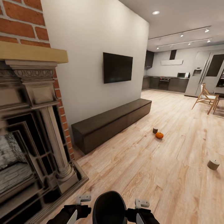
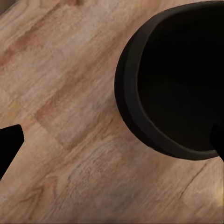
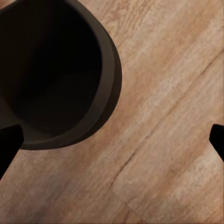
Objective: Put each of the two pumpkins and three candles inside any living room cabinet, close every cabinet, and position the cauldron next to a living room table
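fireplace (image 1: pixel 31 130) left, brick above | TV (image 1: pixel 117 67) on wall, centre | chair (image 1: pixel 207 99) right | fridge (image 1: pixel 202 74) upper right | wood floor (image 1: pixel 149 174)

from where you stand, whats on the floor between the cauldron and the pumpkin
Nothing: in the head view, only bare wooden floor lies between the cauldron and the pumpkin. A candle sits just beyond the pumpkin.

The cauldron (image 3: pixel 107 79) (dark, wide-mouthed) stands on the wooden floor (image 3: pixel 163 140).
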